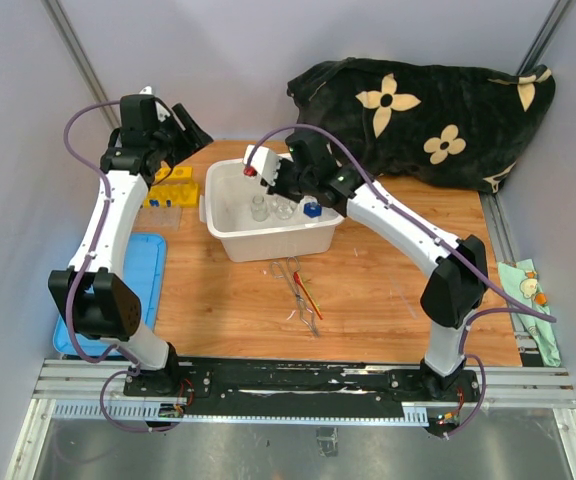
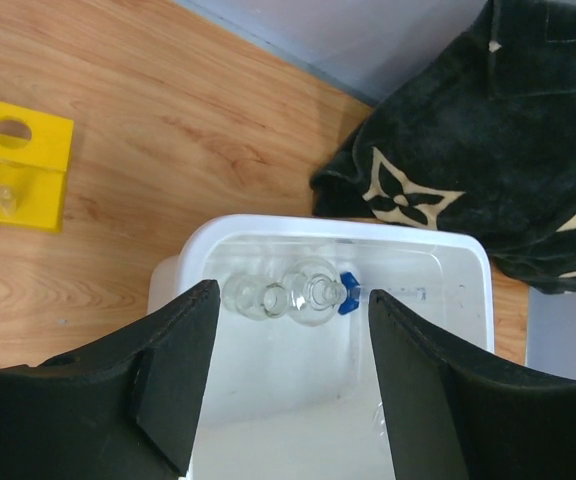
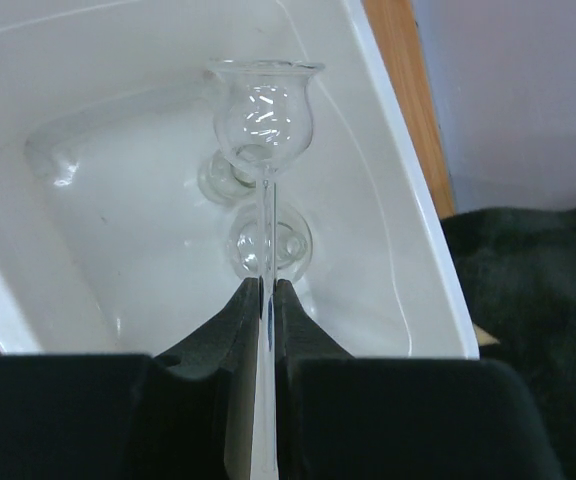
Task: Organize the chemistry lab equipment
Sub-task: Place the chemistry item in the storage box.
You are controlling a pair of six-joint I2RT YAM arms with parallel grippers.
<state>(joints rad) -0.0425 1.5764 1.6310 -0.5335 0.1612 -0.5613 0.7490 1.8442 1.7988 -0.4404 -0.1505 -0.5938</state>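
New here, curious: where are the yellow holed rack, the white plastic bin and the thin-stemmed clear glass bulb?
Yellow holed rack (image 2: 38, 147): left wrist view, top face.
White plastic bin (image 1: 278, 243): top view, near wall.
Thin-stemmed clear glass bulb (image 3: 265, 125): right wrist view, the bulb.

Soft, even light with weak shadows. The white bin (image 3: 388, 230) washes out ahead of the right gripper (image 3: 266, 292), and highlights glint on the stemmed glass piece (image 3: 265, 120). Both wrist views blur their own dark fingers (image 2: 168, 390).

Left claw (image 2: 293, 300) wide, right claw (image 3: 269, 295) tight.
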